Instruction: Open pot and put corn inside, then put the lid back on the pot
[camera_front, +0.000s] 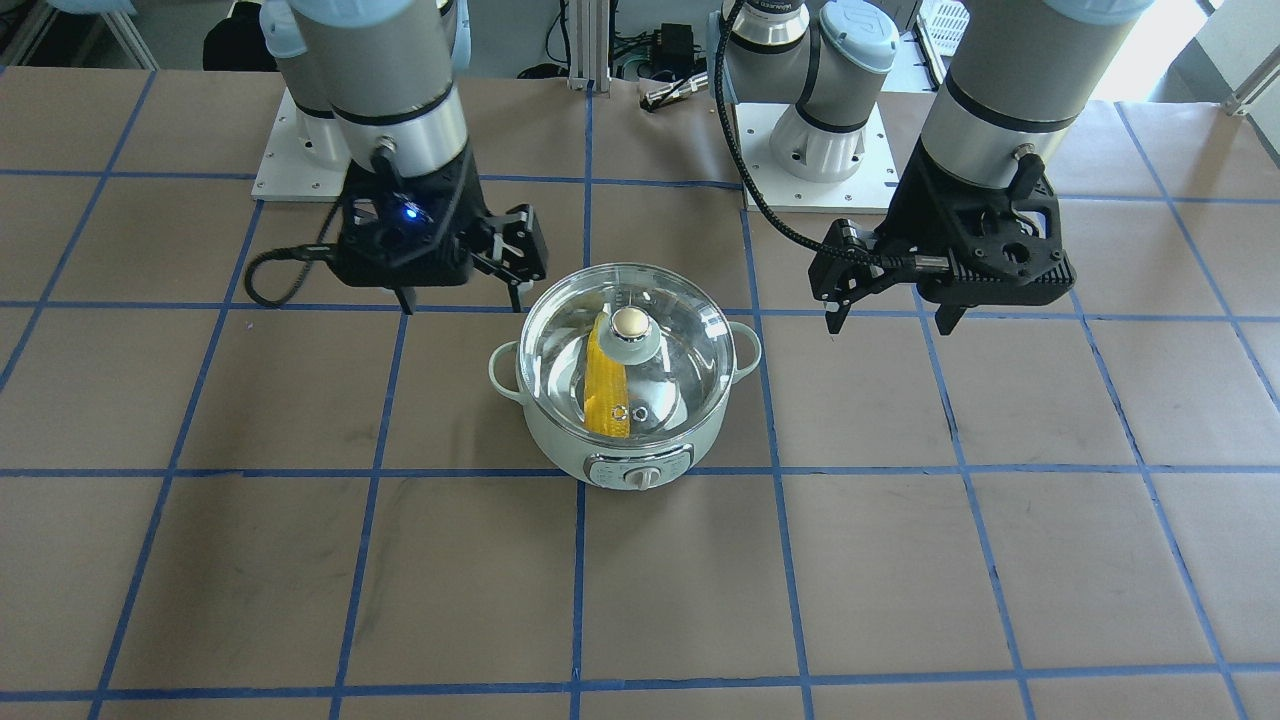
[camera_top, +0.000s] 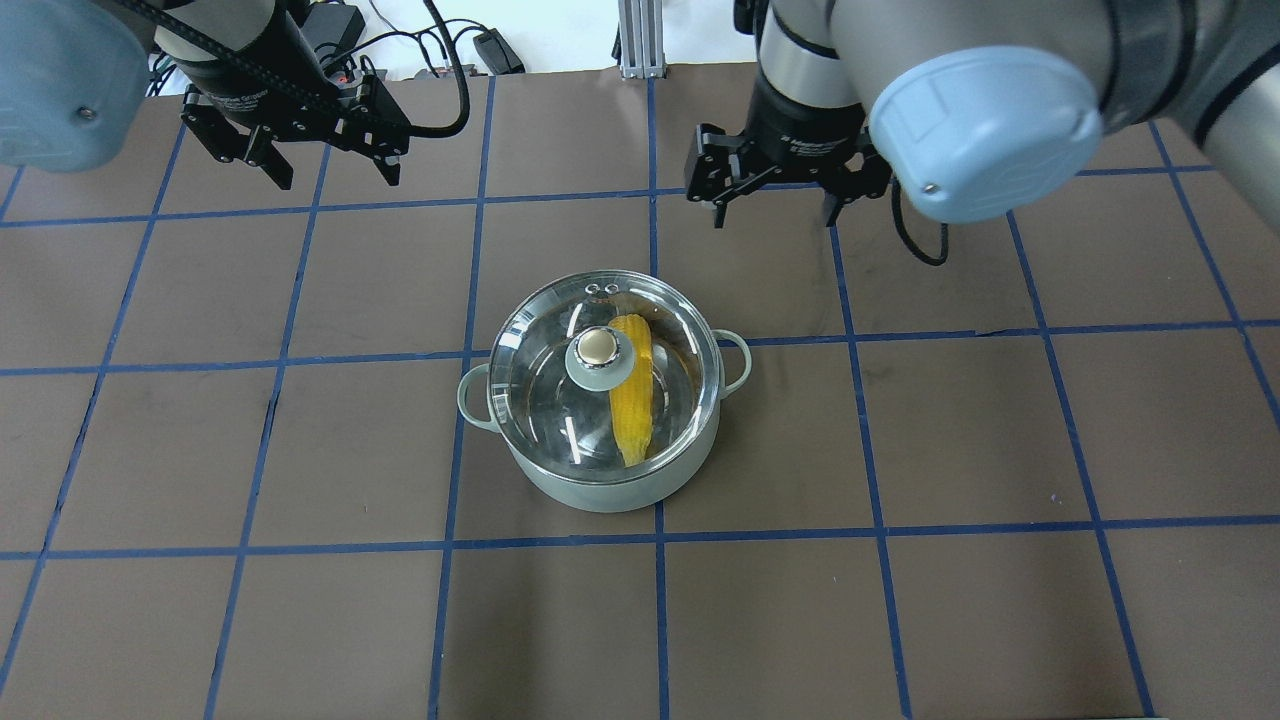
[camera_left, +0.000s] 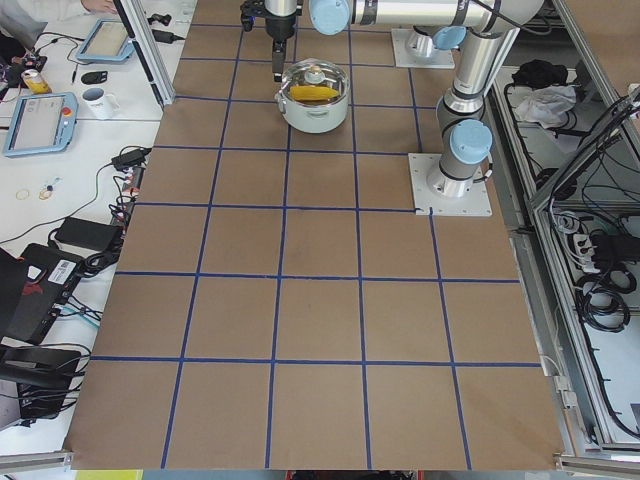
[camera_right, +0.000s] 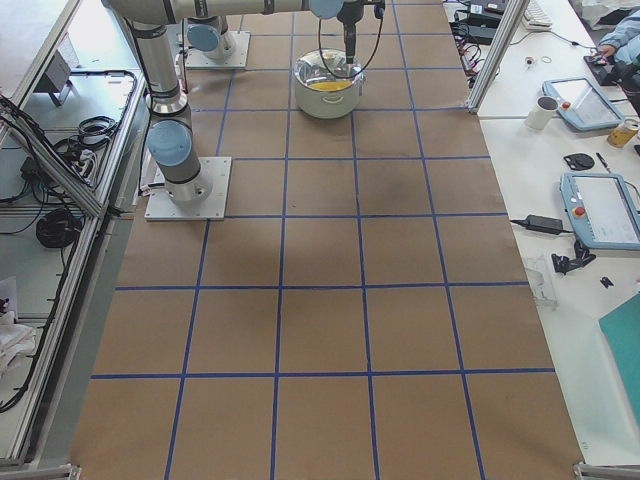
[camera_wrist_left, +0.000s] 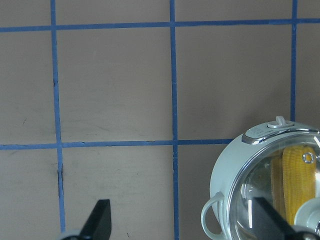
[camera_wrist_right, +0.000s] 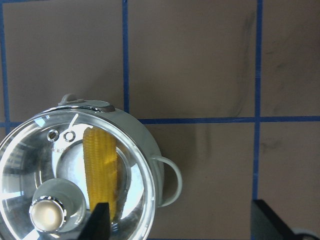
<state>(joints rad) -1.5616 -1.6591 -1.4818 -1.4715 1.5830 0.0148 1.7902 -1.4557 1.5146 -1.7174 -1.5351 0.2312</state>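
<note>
The mint-green pot (camera_front: 560, 450) stands at the table's middle with the glass lid (camera_front: 680, 330) seated on it. The yellow corn (camera_front: 607, 395) lies inside, seen through the glass. In the overhead view the pot (camera_top: 600, 495), lid (camera_top: 540, 360) and corn (camera_top: 632, 400) show the same. My left gripper (camera_top: 338, 180) is open and empty, above the table and well off to the pot's left. My right gripper (camera_top: 774, 217) is open and empty, close by on the pot's other side. The right wrist view shows the corn (camera_wrist_right: 100, 165) under the lid (camera_wrist_right: 30, 165).
The table is brown paper with a blue tape grid (camera_top: 650, 540). The arm base plates (camera_front: 810, 170) stand at the robot's side of the table. The pot's control dial (camera_front: 640, 477) faces away from the robot. Side benches with tablets (camera_left: 40, 120) lie beyond the table's edge.
</note>
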